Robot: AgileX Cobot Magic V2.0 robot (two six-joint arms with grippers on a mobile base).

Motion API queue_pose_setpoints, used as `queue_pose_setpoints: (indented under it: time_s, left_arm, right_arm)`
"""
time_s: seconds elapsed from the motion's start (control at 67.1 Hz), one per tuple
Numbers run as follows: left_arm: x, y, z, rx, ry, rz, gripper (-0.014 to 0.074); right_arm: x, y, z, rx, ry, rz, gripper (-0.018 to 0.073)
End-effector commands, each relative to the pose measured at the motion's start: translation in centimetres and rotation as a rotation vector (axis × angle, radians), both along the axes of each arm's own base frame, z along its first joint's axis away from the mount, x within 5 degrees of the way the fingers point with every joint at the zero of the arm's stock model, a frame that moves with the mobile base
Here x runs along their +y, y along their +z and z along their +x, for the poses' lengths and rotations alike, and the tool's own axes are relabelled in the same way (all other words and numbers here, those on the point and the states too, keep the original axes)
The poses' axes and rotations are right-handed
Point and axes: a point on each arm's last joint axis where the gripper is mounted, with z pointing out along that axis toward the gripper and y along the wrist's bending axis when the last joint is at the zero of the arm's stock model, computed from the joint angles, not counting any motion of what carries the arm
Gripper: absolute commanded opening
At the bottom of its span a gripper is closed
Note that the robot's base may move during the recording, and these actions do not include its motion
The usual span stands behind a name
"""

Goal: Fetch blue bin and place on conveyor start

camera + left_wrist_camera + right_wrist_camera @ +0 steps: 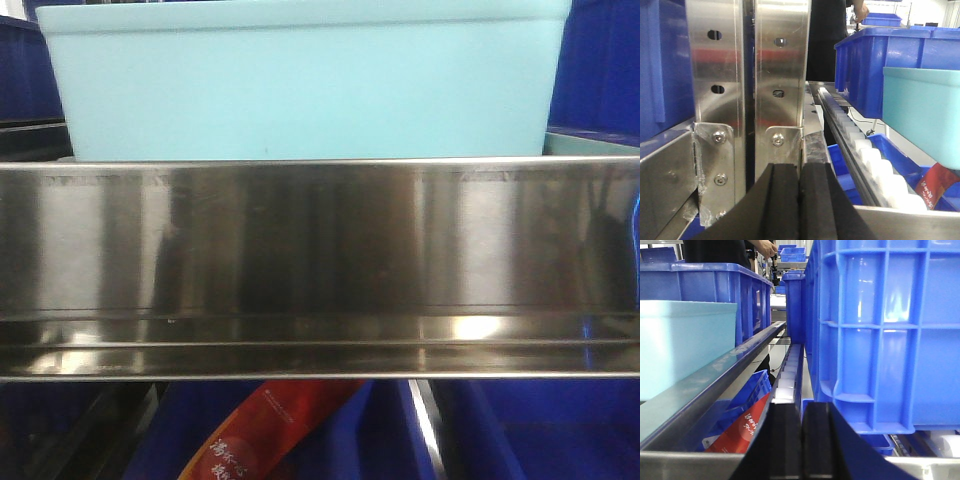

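Observation:
The blue bin (300, 85), a pale turquoise tub with a thick rim band, rests on the shelf just behind the shiny steel rail (320, 260) and fills the top of the front view. Its corner shows at the right of the left wrist view (925, 115) and at the left of the right wrist view (685, 345). My left gripper (799, 200) is shut and empty, facing the steel shelf posts left of the bin. My right gripper (801, 440) is shut and empty, to the bin's right beside a dark blue crate. The conveyor start is out of view.
Dark royal-blue crates (880, 335) stand to the bin's right, and more sit behind it (880, 65). Vertical steel posts (750, 75) rise on the left. White roller tracks (875, 160) run back along the shelf. A red packet (265, 430) lies in a lower crate. A person (715, 252) stands behind.

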Motion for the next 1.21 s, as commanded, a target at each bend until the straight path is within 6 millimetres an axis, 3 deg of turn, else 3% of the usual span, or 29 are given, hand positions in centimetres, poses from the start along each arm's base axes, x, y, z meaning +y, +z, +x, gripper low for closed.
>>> queue_pose_setpoints:
  time_s: [0.0,0.82,0.924,1.029,1.133,1.192]
  left_arm:
    - [0.0,0.3,-0.1,-0.027,0.001,-0.001,-0.0111]
    - [0.0,1.0,-0.1,-0.103,-0.002,-0.034,-0.0111]
    - [0.0,1.0,-0.1,-0.111,-0.002,-0.036,-0.0111]
    - [0.0,3.3,-0.6,-0.136,-0.003,-0.033,-0.0111]
    - [-0.1,7.3,-2.0,-0.167,-0.005,-0.029,-0.0106]
    - [-0.1,9.3,-2.5,-0.139,-0.006,-0.032,-0.0059]
  right_arm:
    - [0.0,0.2,0.0,-0.017,0.001,-0.002,-0.0162]
    - [-0.1,0.8,-0.1,-0.091,-0.007,-0.007,-0.0162]
    - [-0.1,0.9,-0.1,-0.097,-0.003,0.073,-0.0162]
    - [0.1,4.4,-0.9,-0.153,0.010,0.068,-0.0162]
    - [0.4,9.1,-2.6,-0.198,0.031,0.052,-0.0162]
    - [0.5,10.9,-2.9,-0.173,0.039,0.048,-0.0158]
